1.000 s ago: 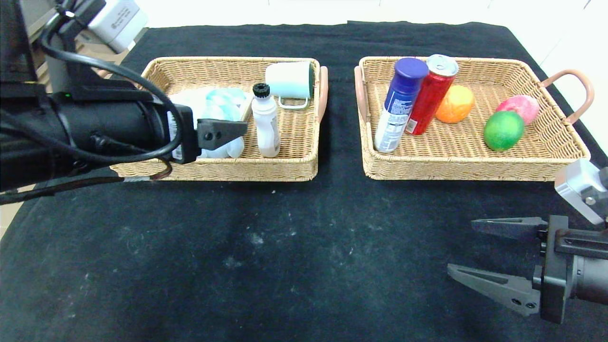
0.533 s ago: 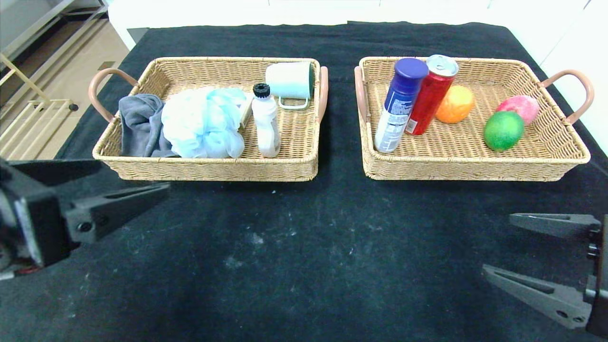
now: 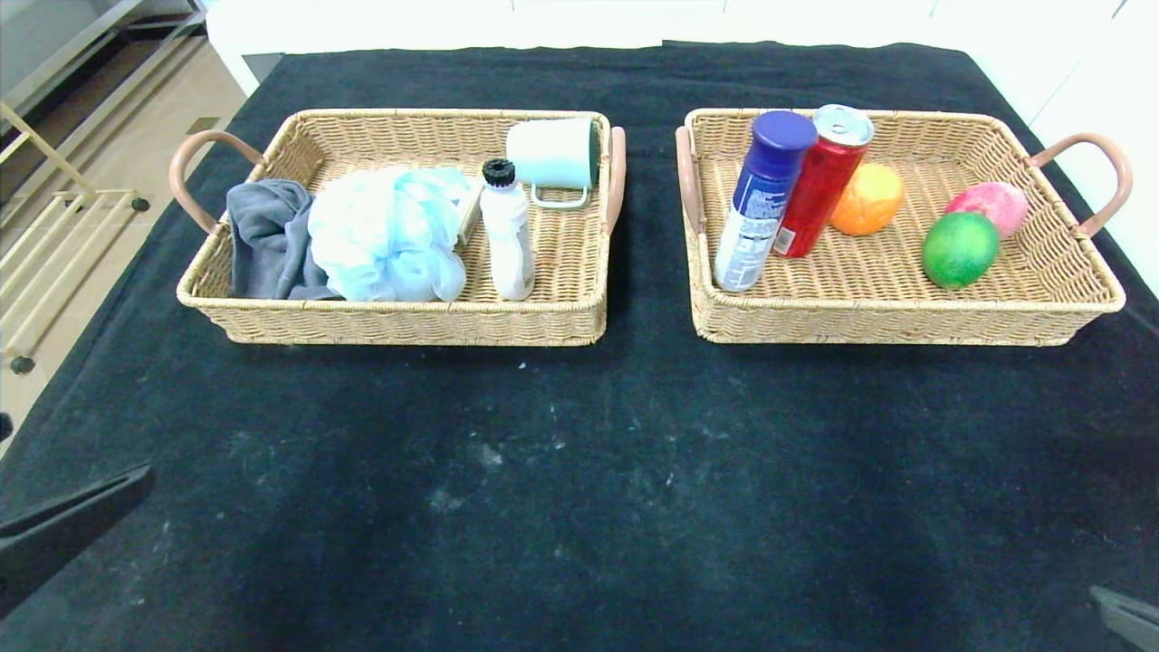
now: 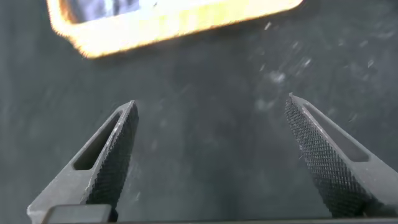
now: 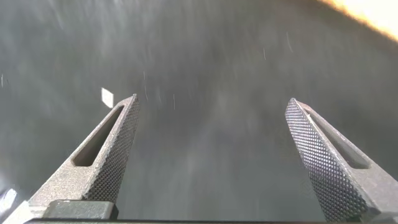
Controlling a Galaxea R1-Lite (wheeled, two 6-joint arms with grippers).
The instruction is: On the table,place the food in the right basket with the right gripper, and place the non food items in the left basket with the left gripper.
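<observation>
On the black-draped table [image 3: 579, 471], the left basket [image 3: 407, 321] holds the pale blue bath pouf [image 3: 385, 237], the white bottle with black cap [image 3: 507, 231] standing upright, and a sliver of the flat card box [image 3: 470, 210] between them. The right basket [image 3: 869, 321] holds the white canister with blue cap [image 3: 759, 201], the red can [image 3: 822, 181] leaning beside it, and the green lime [image 3: 960, 248]. My left gripper [image 4: 211, 102] is open and empty over bare cloth; one finger [image 3: 77, 525] shows at the near left edge. My right gripper [image 5: 211, 99] is open and empty over bare cloth at the near right.
The left basket also holds a grey cloth [image 3: 267, 237] and a pale green mug [image 3: 554, 156] on its side. The right basket also holds an orange fruit [image 3: 867, 199] and a pink fruit [image 3: 991, 204]. A floor and rack lie beyond the table's left edge.
Both grippers have drawn back toward me, from over the table to its near corners. The left arm no longer covers the left basket. The baskets' contents have not moved.
</observation>
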